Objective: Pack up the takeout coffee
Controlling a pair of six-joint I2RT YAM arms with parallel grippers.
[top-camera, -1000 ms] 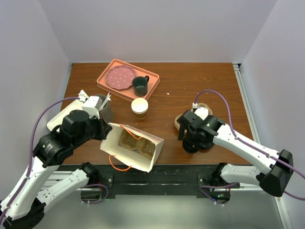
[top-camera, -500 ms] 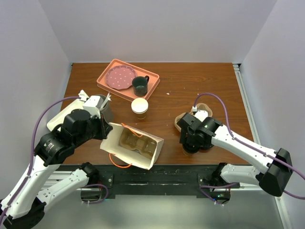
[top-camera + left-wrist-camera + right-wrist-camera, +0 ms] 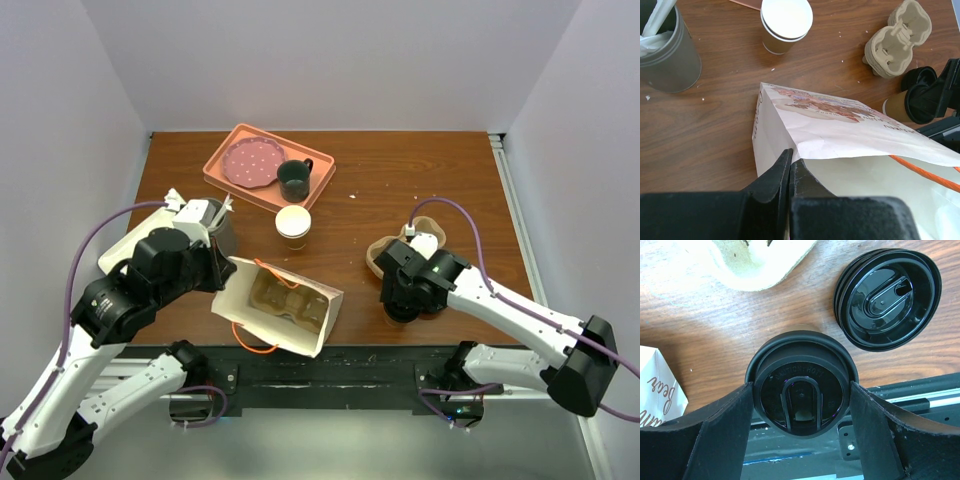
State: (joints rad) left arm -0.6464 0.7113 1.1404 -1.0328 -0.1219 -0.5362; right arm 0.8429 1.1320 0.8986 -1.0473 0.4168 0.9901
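far left, a grey tin (image 3: 215,232) with white things sticking out of it stands on the wooden table (image 3: 440,170). just beside it the left gripper (image 3: 789,164) is clenched on the far left corner of the white paper bag's rim, its fingers pressed together with the paper pinched between them. the bag lies tilted with its mouth open, a cardboard insert (image 3: 285,298) showing inside and orange handles (image 3: 250,345) at the near and far sides.

behind the bag, towards the back of the table, a pink tray (image 3: 213,165) holds a spotted plate (image 3: 249,162) and a dark green mug (image 3: 293,180). between tray and bag stands an open paper cup (image 3: 293,225) with no lid.

further right, a cardboard cup carrier (image 3: 897,37) lies empty side up. just in front of it stands the takeout coffee (image 3: 801,390) – upright on the table near the front edge, well apart from the bag, tan body showing in the left wrist view and black lid on. the right gripper (image 3: 800,387) is down over it from above, jaws spread wide with one finger on each side of the lid; the fingers (image 3: 727,425) reach the lid's rim, but whether they press on the cup i cannot tell – the lid hides the contact. a loose black lid (image 3: 887,297) lies flat on the table just beside the coffee, on its far right.
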